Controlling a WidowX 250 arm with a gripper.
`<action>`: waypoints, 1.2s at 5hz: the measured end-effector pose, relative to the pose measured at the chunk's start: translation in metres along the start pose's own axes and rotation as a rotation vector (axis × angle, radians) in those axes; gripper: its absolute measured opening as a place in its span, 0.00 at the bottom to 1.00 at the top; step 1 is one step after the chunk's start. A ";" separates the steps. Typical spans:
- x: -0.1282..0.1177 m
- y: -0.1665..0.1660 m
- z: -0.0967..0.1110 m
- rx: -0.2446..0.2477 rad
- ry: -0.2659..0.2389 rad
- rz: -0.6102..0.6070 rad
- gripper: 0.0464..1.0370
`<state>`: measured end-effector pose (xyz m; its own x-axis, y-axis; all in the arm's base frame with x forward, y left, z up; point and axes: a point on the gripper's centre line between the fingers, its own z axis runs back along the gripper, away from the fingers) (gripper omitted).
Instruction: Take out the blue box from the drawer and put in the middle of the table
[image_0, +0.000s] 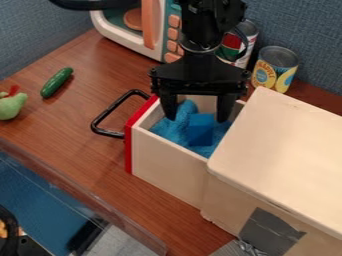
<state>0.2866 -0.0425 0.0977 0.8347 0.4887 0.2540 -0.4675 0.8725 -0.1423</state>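
My gripper (196, 112) hangs over the pulled-out drawer (167, 162), its two fingers spread apart and pointing down, their tips at the level of the drawer's opening. The blue box (200, 130) sits in the drawer on a blue cloth (170, 131), just below and slightly in front of the fingertips, with nothing held between them. The drawer has a red front and a black handle and stands out to the left of its wooden cabinet (284, 145). Part of the drawer's back side is hidden behind the gripper.
A toy microwave (133, 25) and two cans, one of them yellow-labelled (274, 69), stand at the back. A green cucumber (57, 82) and a green pear-like toy (11, 105) lie at the left of the brown table (73, 130). The cabinet stands at the right.
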 end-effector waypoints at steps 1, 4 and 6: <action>0.003 -0.003 -0.007 0.012 -0.004 0.012 0.96; 0.013 -0.001 -0.025 0.049 0.009 0.073 0.91; 0.012 0.002 -0.027 0.047 0.012 0.090 0.46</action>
<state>0.3036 -0.0344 0.0746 0.7919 0.5653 0.2309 -0.5537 0.8242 -0.1187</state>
